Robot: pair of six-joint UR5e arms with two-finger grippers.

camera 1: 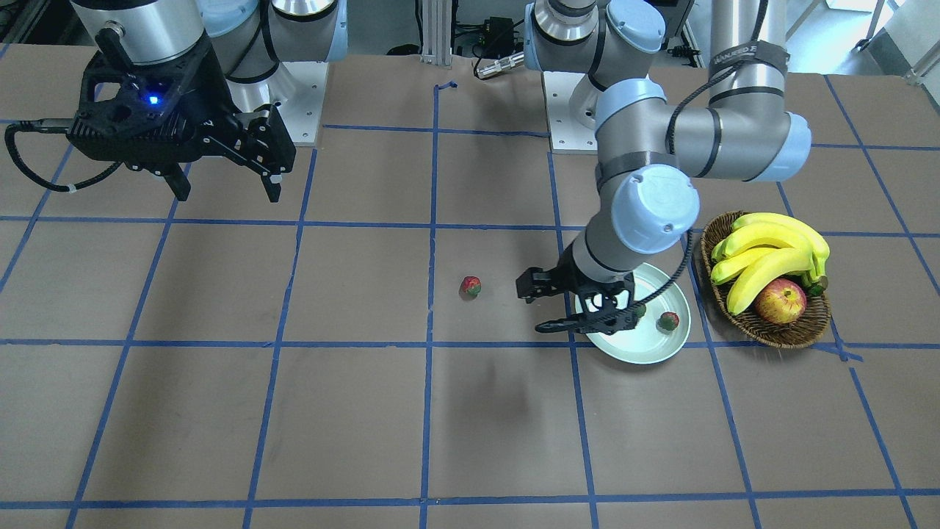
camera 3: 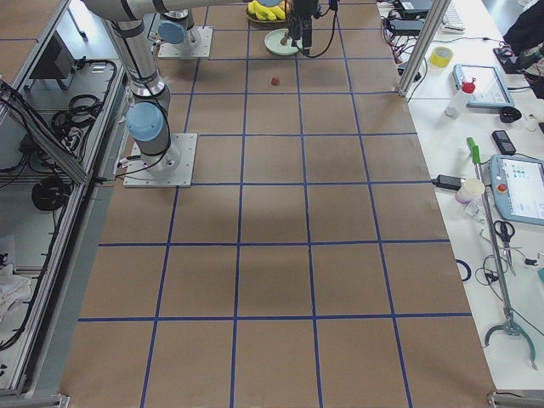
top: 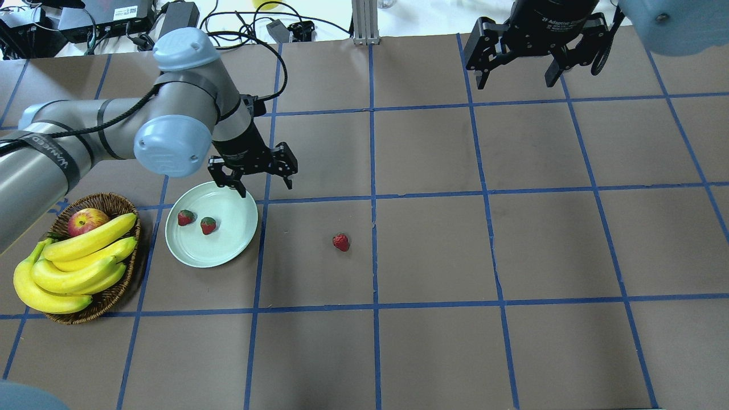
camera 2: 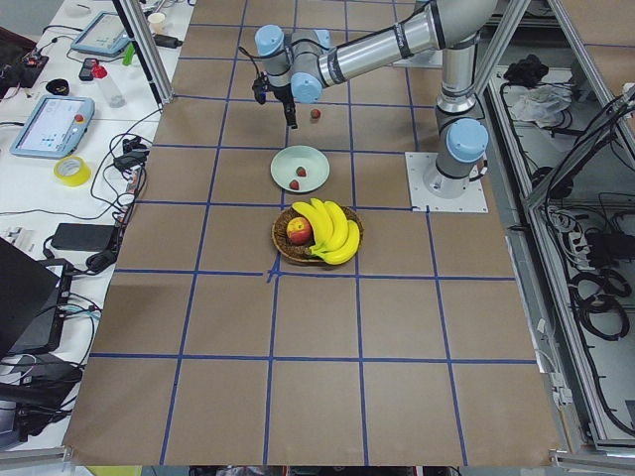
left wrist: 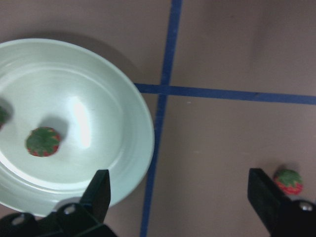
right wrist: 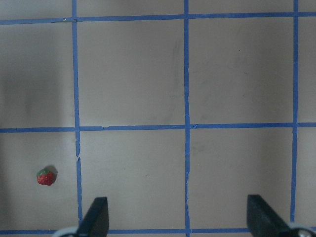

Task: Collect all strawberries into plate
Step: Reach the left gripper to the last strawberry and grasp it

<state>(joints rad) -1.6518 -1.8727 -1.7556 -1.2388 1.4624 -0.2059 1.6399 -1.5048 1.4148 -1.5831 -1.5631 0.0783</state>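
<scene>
Left pincer (left wrist: 177, 180) is wide and empty, hanging over the plate (top: 228, 250) edge. Two strawberries (top: 185, 217) are in the plate. Third strawberry (top: 341, 242) is alone on the surface (top: 433, 250), well apart toward centre. Best move: shift across, centre jaws over it, drop straight, close gently since it likely rolls. It's small and red with a green cap. Right pincer (top: 515, 80) is wide, empty and far off.

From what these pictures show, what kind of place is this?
Most likely a robotics lab work cell, not a kitchen: the left arm is bolted to a table gridded with blue tape, and the side bench holds a control tablet and loose cables.
</scene>
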